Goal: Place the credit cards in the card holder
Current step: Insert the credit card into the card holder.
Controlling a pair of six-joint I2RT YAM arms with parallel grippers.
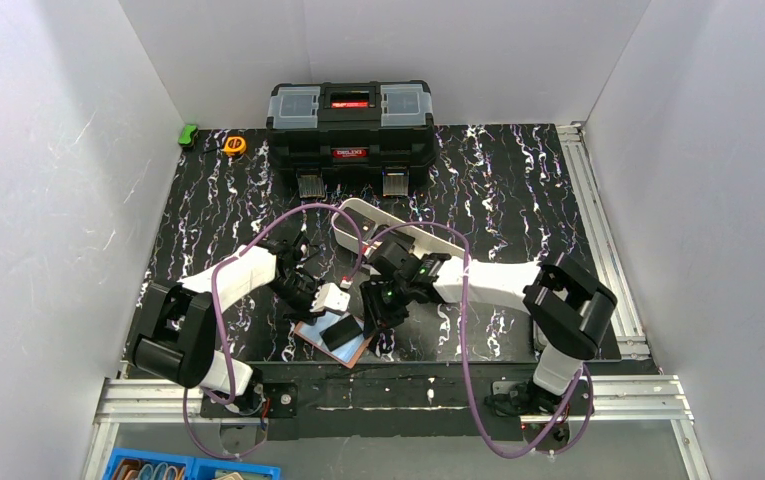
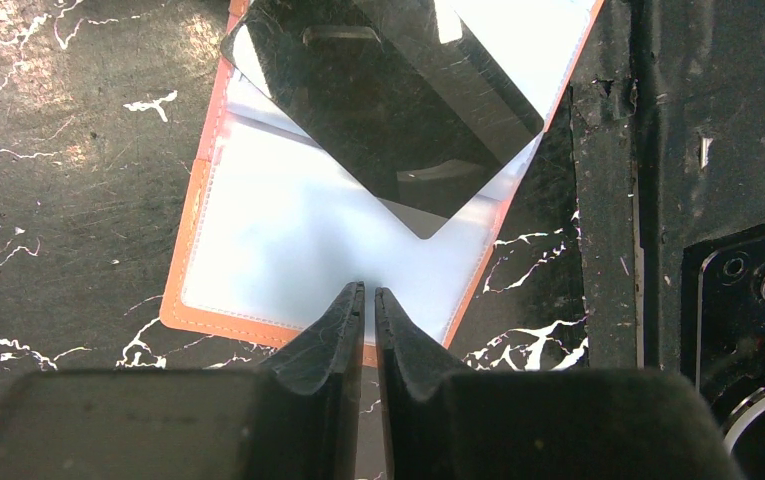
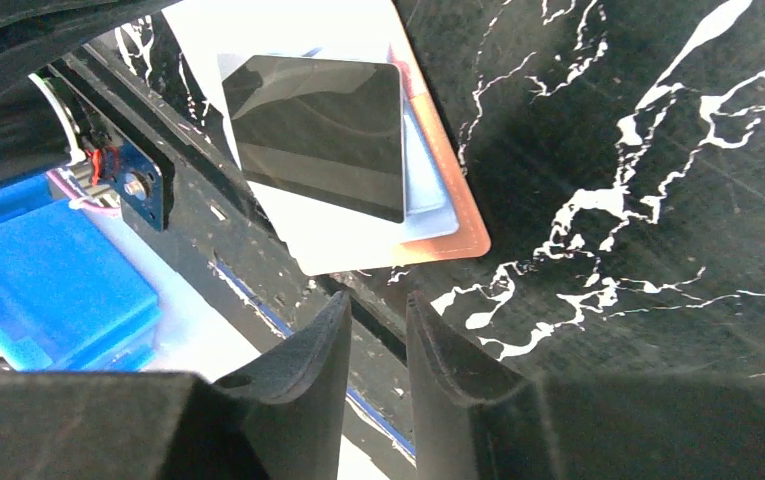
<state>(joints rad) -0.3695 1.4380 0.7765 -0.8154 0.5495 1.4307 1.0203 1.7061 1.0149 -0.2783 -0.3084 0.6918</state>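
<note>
Nearest to us, on the far side from the toolbox, a blue plastic bin (image 3: 48, 290) sits beyond the card holder's table edge; only the right wrist camera shows it well. Next comes the open tan-orange leather card holder (image 2: 218, 250), lying flat near the front edge of the black marbled table (image 2: 48, 150) with its clear sleeves facing up. A dark, glossy rectangular card (image 2: 388, 110) lies askew on top of the sleeves, not in a pocket.

In the left wrist view, the left gripper (image 2: 369, 300) sits right at the holder's stitched edge. Its jaws are pinched to a bare slit with nothing visibly between them. That view cuts off the holder's far corner.

The right gripper (image 3: 376, 315) hangs just off the holder's corner, over the table edge. Its jaws are parted a little and hold nothing.

From above, both arms crowd over the holder and hide much of it. Glare makes the card's print unreadable.

Beyond the holder lies a long white oval tray (image 1: 358, 212), partly behind cables. Farther back are a black toolbox (image 1: 348, 120), a small orange round thing (image 1: 235, 145) and a green one (image 1: 189, 133).
</note>
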